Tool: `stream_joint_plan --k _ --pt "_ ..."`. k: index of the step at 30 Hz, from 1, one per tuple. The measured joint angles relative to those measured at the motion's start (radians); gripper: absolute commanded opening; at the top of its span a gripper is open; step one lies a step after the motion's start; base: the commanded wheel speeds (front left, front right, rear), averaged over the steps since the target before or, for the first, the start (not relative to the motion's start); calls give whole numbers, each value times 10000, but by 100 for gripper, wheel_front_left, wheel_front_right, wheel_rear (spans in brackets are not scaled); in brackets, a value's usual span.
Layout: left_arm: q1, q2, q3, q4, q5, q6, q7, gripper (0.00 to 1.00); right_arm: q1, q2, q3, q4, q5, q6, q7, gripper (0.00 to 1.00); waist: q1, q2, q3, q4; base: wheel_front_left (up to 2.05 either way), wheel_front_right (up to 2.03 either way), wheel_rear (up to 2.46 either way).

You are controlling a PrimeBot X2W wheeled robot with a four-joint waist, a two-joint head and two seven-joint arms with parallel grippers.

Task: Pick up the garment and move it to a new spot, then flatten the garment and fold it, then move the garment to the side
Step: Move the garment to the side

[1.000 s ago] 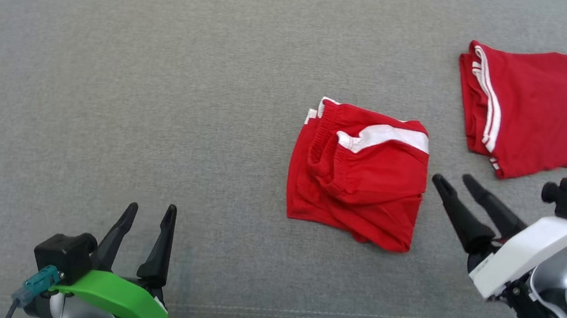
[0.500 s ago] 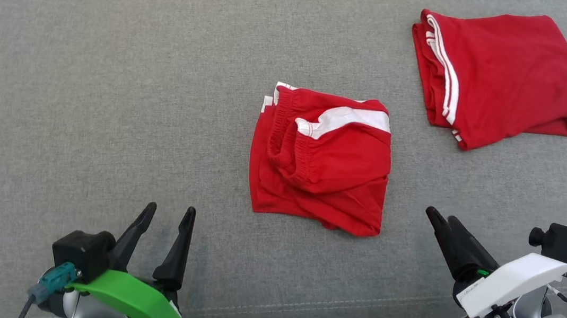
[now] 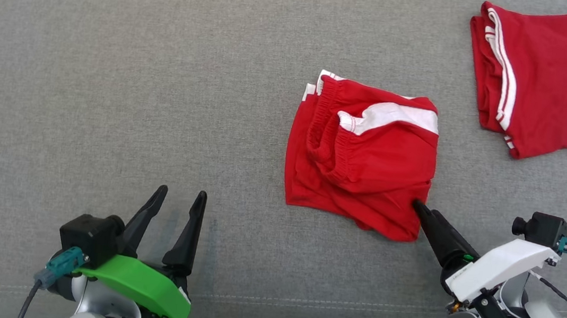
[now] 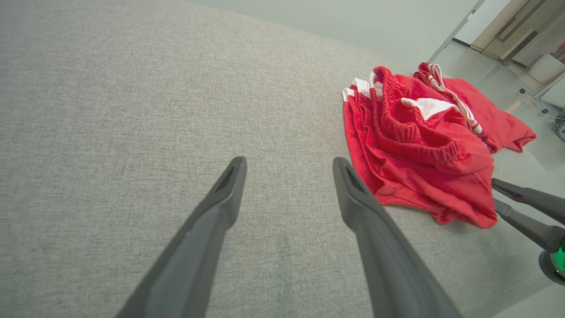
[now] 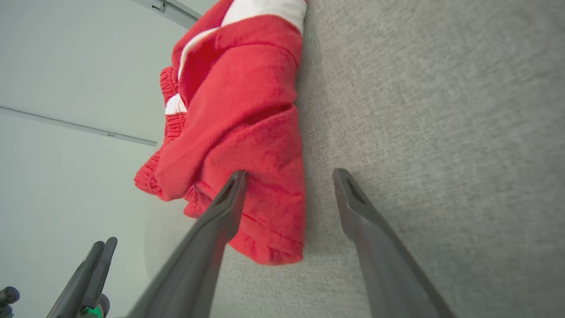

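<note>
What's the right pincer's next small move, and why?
Probably ease the right pincer slightly forward onto the near corner of the shorts: it is open, tips at the fabric edge, one finger over the cloth, the other over bare couch, so closing now would likely catch little.

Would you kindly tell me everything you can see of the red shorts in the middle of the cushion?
The shorts are soft red cloth with a gathered elastic waistband and white panel, folded roughly square, rumpled, lying flat on the grey cushion. The right gripper, jaws open, sits at their near right corner; contact is unclear.
</note>
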Motion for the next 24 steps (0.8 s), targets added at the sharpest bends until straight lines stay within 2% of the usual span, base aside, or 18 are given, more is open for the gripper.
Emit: stream_joint_plan --k 9,10,11,17,24 --pt "-48 -23 167 33 -2 21 -12 100 -700 629 171 750 428 456 222 100 0 0 274 436 0 0 0" --pt "-50 -29 167 35 -2 56 -12 100 -754 708 161 807 497 529 242 63 0 0 287 451 0 0 0" --pt "-53 -31 165 38 -2 58 -12 100 -783 802 125 865 619 593 245 0 0 0 295 464 0 0 0" --pt "-210 -163 163 196 -17 58 -104 100 -943 848 128 957 853 932 293 0 0 0 224 513 0 0 0" --pt "-221 -324 148 550 -115 44 -255 100 -1849 -94 445 127 556 1110 1177 0 0 0 -150 549 0 0 0"
